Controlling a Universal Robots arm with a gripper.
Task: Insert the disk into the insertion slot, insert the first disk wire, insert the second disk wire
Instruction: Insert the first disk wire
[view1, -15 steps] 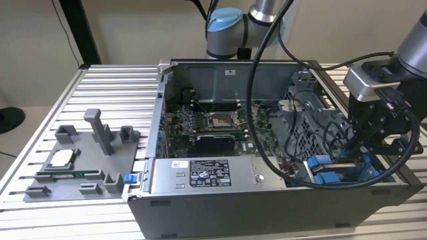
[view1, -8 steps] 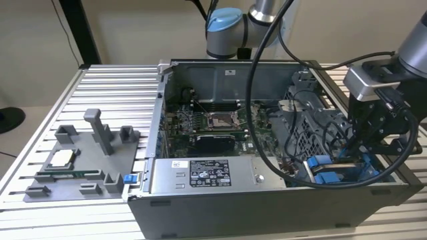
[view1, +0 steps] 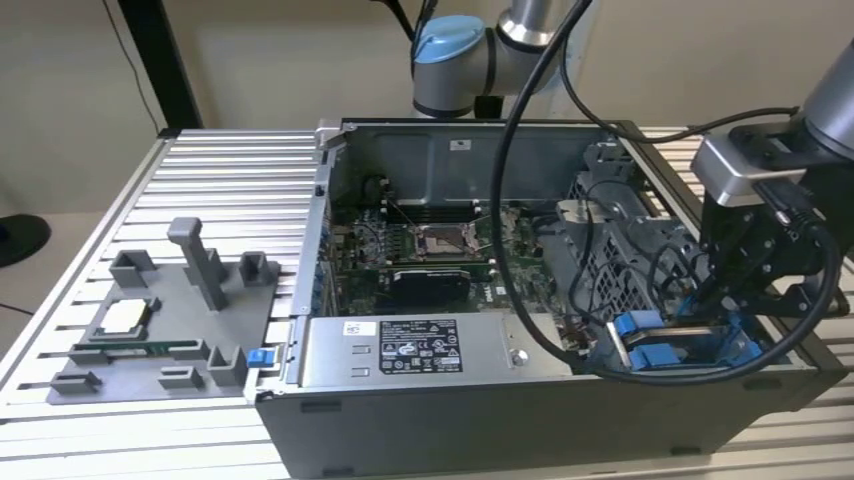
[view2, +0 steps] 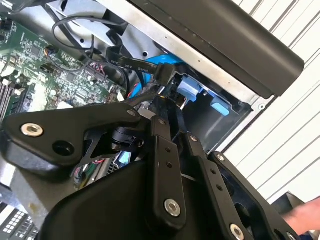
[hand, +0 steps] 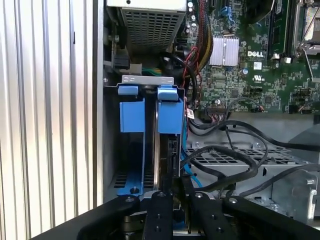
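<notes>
Blue-framed disk (hand: 170, 120) partly behind pincer (hand: 176, 195)

The flat silver disk (hand: 157, 145), edge-on in its bright blue plastic carrier (hand: 170, 116), sits in the grey metal insertion slot (hand: 110, 150). At the disk's six o'clock is the black gripper (hand: 175, 195). The green motherboard (hand: 250, 65) is at two o'clock, looped black cables (hand: 235, 155) at four o'clock, and the ribbed aluminium table (hand: 50, 125) at nine o'clock.
</notes>
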